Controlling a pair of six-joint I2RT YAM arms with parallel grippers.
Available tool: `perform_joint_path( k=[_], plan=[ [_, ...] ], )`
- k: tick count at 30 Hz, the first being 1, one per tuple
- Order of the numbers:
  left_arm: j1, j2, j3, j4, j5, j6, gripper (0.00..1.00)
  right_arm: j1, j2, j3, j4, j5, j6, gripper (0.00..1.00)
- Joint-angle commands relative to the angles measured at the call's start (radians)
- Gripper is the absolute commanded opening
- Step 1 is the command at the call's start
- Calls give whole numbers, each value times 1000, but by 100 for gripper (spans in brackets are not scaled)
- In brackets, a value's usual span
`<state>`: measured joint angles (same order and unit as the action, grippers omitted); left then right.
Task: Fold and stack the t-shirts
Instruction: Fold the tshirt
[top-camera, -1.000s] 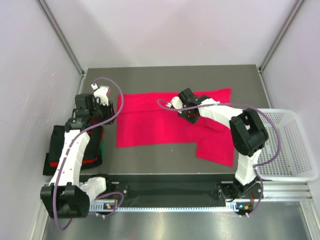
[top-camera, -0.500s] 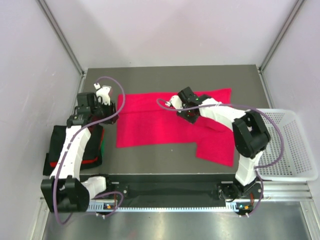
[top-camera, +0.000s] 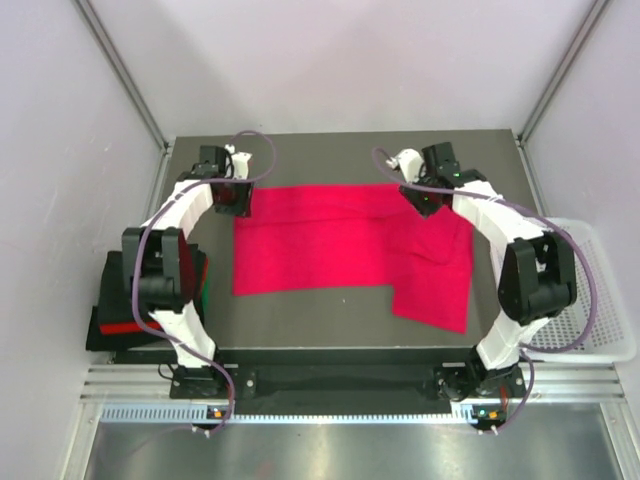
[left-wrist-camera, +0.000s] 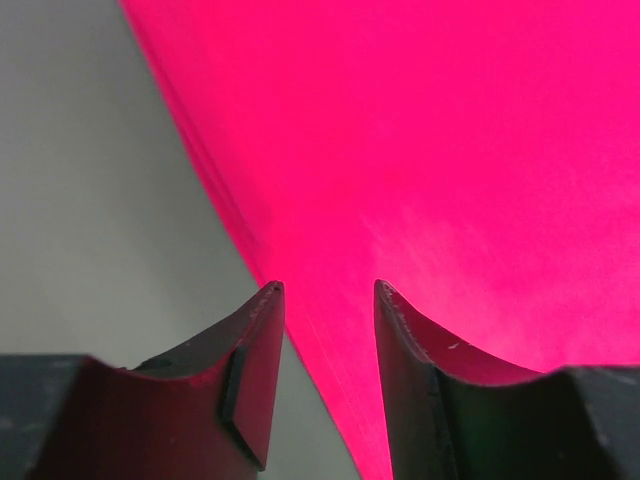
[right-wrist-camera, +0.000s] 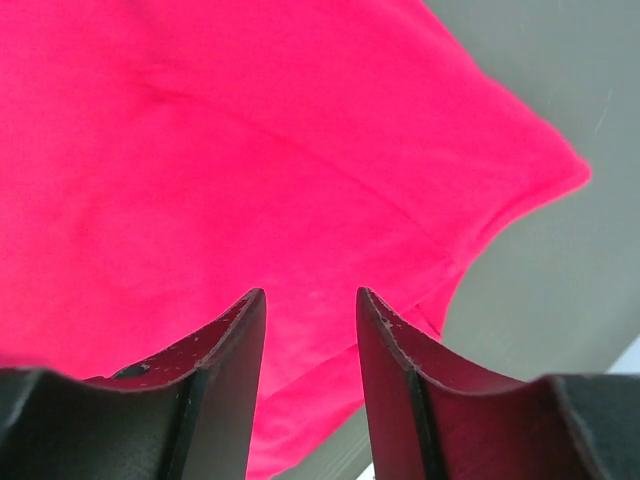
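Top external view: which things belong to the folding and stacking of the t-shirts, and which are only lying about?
Belong to the job:
magenta t-shirt, spread flat
pile of folded shirts, at the left
left pincer and right pincer, both open over the magenta t-shirt's far corners

Only lying about:
white mesh basket, at the right

A bright magenta-red t-shirt (top-camera: 330, 245) lies flat across the middle of the grey desk (top-camera: 330, 155), partly folded, with one flap reaching toward the near right. A pile of folded shirts (top-camera: 120, 300) sits at the desk's near-left corner, black uppermost, red and green edges showing.
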<state>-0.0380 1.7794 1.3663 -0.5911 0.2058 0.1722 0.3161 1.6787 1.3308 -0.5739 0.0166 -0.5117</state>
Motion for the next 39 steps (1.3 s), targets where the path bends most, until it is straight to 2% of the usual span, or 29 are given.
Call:
perform_joint_path(
  k=[1,5,13,19,20,21,24,33,39],
  plan=[
    [9,72,115,53,-92,-56,47,-72,58,79,-3,-95,27,43],
    [20,201,229,93,-144,-68,48,-124,119,123,-4,-119,29,43],
    [59,428,459,42,-148,-102,44,-184,176,179,-4,-162,44,43],
    [64,488,478,28,-125,-111,38,-199,202,197,0,-159,42,43],
    [66,488,465,31,-117,-109,35,-206,216,202,0,-159,44,43],
    [69,492,459,34,-103,-105,23,-209,229,212,0,-159,47,43],
    [67,506,465,31,-82,-97,0,-222,263,241,2,-159,55,43],
    [81,555,539,122,-106,-112,0,-290,417,390,3,-158,119,43],
    [87,658,703,70,-95,-129,0,-295,535,533,-53,-121,118,43]
  ],
)
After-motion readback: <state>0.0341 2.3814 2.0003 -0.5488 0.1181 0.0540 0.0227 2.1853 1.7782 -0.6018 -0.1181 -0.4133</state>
